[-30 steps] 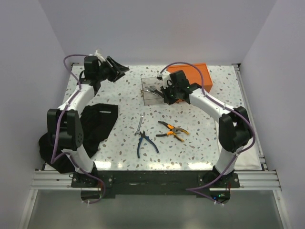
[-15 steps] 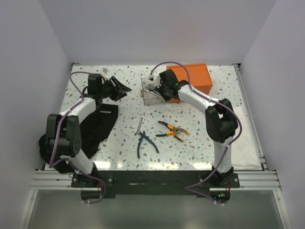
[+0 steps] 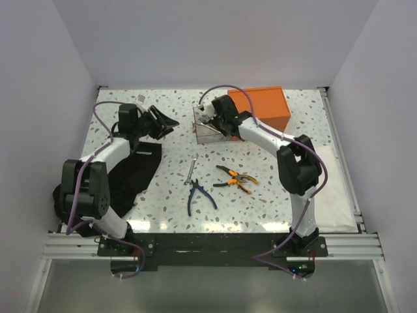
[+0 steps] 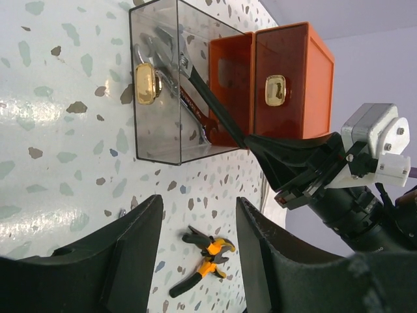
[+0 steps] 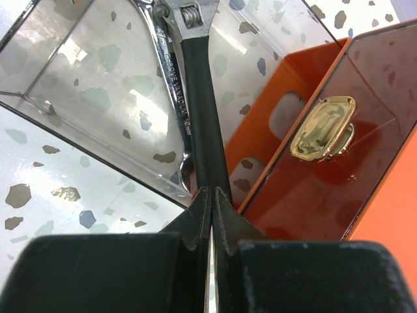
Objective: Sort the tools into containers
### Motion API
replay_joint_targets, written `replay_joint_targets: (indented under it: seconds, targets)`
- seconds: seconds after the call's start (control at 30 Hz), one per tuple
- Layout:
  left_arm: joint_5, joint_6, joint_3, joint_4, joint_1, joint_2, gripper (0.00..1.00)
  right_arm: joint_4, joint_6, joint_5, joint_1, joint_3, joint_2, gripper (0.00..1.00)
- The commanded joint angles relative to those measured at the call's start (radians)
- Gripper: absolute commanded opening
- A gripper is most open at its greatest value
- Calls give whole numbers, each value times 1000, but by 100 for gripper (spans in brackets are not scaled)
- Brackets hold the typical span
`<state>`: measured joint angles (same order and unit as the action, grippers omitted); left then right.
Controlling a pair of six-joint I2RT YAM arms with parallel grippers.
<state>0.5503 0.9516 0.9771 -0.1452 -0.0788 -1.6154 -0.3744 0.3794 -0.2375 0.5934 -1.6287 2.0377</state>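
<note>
The clear drawer (image 3: 207, 132) stands open near the table's (image 3: 273, 208) far edge, pulled out of the orange box (image 3: 267, 107), whose other drawer is shut. Silver spanners (image 5: 171, 78) lie in the clear drawer, along with the head of the adjustable wrench (image 5: 202, 117). The wrench is tilted, its black handle rising over the rim towards the orange box. The right arm reaches far across, and the right gripper (image 5: 212, 195) is clamped on the handle's end. The left gripper (image 4: 199, 208) hovers over the far left of the table with jaws apart and empty, facing the clear drawer.
</note>
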Motion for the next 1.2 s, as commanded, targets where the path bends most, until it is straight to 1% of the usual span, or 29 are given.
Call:
replay_joint_targets:
  seconds: [0.0,0.27,0.43,0.5,0.57,0.6,0.63,0.67,0.7,0.73,0.77,0.8,0.87,0.9,0.93,1.0,1.07,1.1,1.17]
  targets:
    - [17,16,-20,-45,7,43,54,37,38,-13,6,-17,2,0]
    - [4,12,-61,-45,14,77,54,38,56,-20,6,-33,68,0]
    - [-10,9,-90,-44,30,97,54,80,82,-74,5,-31,113,0]
    - [-13,9,-95,-40,34,107,54,69,76,-69,6,-60,115,0]
    - [-12,6,-101,-40,37,118,54,57,43,-30,14,-89,76,0]
    - [-12,-2,-103,-33,39,123,54,51,36,24,20,-95,53,0]
    - [-16,-20,-101,-24,39,127,54,51,24,33,28,-95,30,0]
    - [-24,-34,-101,-11,39,135,54,52,-2,59,45,-92,-23,5]
    - [-54,-56,-98,40,39,135,54,43,-14,102,55,-89,-46,9]
    - [-87,-124,-74,94,31,137,53,45,-31,110,66,-73,-69,13]
    - [-131,-161,-58,143,25,126,53,46,-65,122,86,-62,-115,23]
    - [-179,-256,-49,215,17,121,53,45,-83,132,95,-50,-134,28]
    - [-208,-360,-15,260,-21,89,53,28,-138,158,111,-17,-169,35]
    - [-243,-457,-2,301,-39,72,53,19,-157,164,117,-7,-201,36]
    - [-251,-503,33,327,-80,54,53,12,-175,165,120,27,-218,37]
    - [-306,-566,92,413,-122,-21,52,5,-230,168,120,67,-276,40]
    - [-311,-547,98,420,-151,-63,48,-3,-258,173,120,131,-318,40]
    - [-316,-507,98,414,-159,-72,45,-4,-267,176,120,156,-336,41]
    - [-325,-469,103,403,-187,-107,44,-3,-277,202,120,234,-398,43]
